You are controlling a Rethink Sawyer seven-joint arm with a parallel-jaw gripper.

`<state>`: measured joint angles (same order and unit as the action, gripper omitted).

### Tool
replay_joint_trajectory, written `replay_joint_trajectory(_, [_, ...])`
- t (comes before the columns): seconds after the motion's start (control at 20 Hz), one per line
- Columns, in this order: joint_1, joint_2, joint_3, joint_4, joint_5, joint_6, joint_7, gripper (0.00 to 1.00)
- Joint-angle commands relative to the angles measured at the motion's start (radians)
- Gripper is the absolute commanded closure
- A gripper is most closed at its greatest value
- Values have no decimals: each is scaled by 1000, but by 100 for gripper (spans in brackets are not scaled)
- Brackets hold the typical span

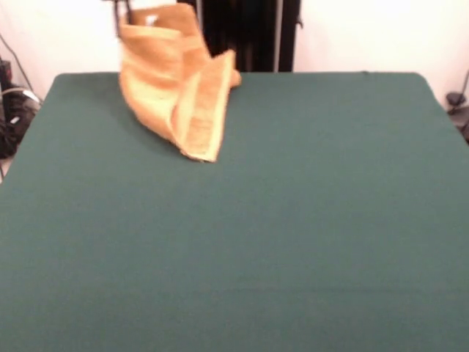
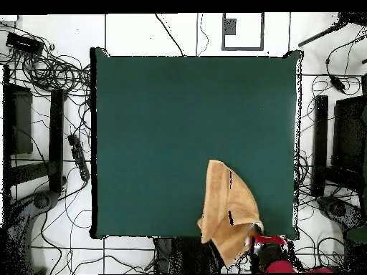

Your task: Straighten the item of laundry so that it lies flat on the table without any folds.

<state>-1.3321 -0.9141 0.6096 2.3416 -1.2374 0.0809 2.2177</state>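
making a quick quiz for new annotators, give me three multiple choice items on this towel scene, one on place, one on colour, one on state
1. Where on the table is the towel in the front view?
A. far left part
B. near right corner
C. dead centre

2. What colour is the table's cloth?
A. white
B. dark green
C. red

3. How is the towel?
A. spread flat
B. lifted and folded, hanging
C. rolled into a ball

Answers:
1 A, it hangs at the far edge, left of the middle.
2 B, the cover is plain dark green.
3 B, its top is raised, its lower end touches the table, and the gripper is at its edge in the overhead view.
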Motion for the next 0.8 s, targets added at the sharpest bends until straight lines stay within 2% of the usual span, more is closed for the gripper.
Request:
replay_joint_trajectory(0.05, [-230, 75, 444, -108, 265, 400, -781, 0])
replay_joint_trajectory(0.3, [-244, 114, 463, -173, 365, 525, -811, 0])
replay_joint_trajectory(0.6, [-196, 30, 458, -198, 360, 555, -838, 0])
replay_joint_trajectory(0.8, [-169, 17, 451, -208, 334, 544, -858, 0])
